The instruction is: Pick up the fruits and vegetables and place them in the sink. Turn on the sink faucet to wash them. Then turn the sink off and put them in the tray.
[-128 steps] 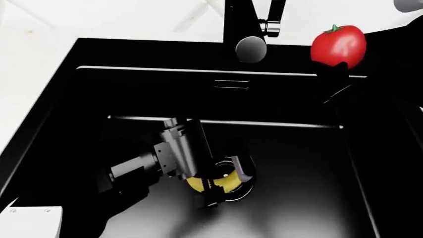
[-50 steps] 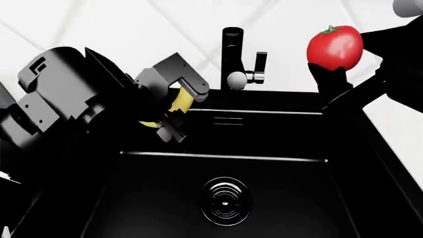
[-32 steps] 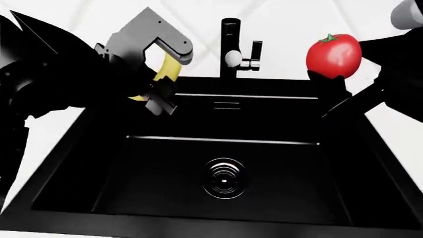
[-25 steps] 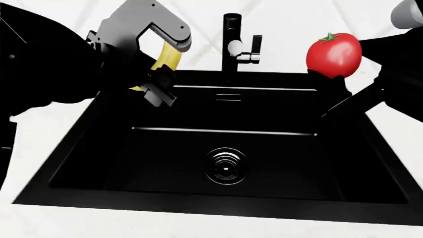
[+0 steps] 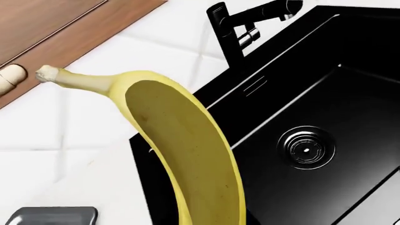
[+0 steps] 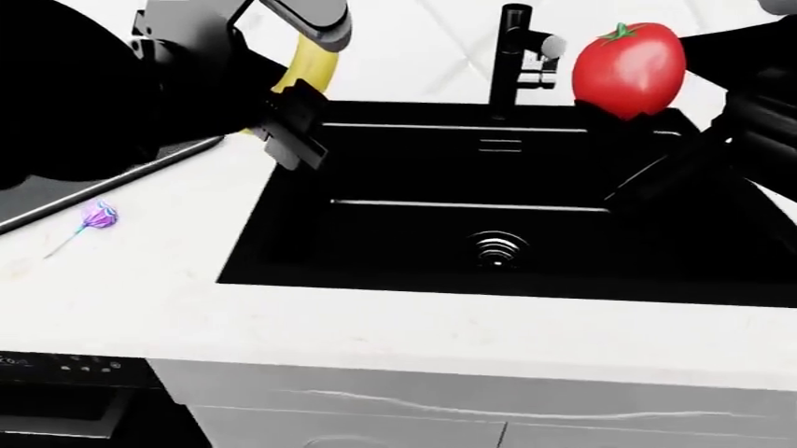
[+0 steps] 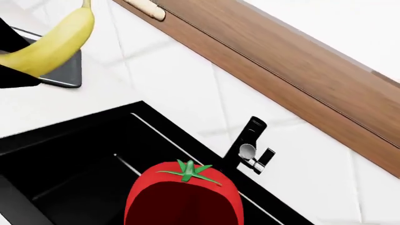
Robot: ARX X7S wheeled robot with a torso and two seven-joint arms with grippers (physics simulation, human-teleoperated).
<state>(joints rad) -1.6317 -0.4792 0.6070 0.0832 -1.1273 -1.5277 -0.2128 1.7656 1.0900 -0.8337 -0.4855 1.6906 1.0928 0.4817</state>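
Observation:
My left gripper (image 6: 302, 79) is shut on the curved yellow banana (image 6: 314, 63) and holds it in the air above the left rim of the black sink (image 6: 398, 238). In the left wrist view the banana (image 5: 187, 150) fills the middle, with the sink's drain (image 5: 306, 149) beyond it. My right gripper (image 6: 641, 89) is shut on the red tomato (image 6: 629, 65), held above the sink's back right near the black faucet (image 6: 510, 47). No water runs. The grey tray (image 6: 75, 191) lies on the counter at the left; its corner shows in the left wrist view (image 5: 53, 215).
A purple lollipop (image 6: 97, 217) lies on the white counter (image 6: 162, 280) left of the sink. A wooden cabinet (image 7: 300, 65) with a pale handle (image 7: 147, 7) runs behind the faucet (image 7: 247, 145). The counter's front edge and a dark appliance panel (image 6: 62, 369) are below.
My left gripper has lifted the banana out of the basin and carried it left, above the sink's left rim. The head view has pulled back and shifted left. The tomato stays held.

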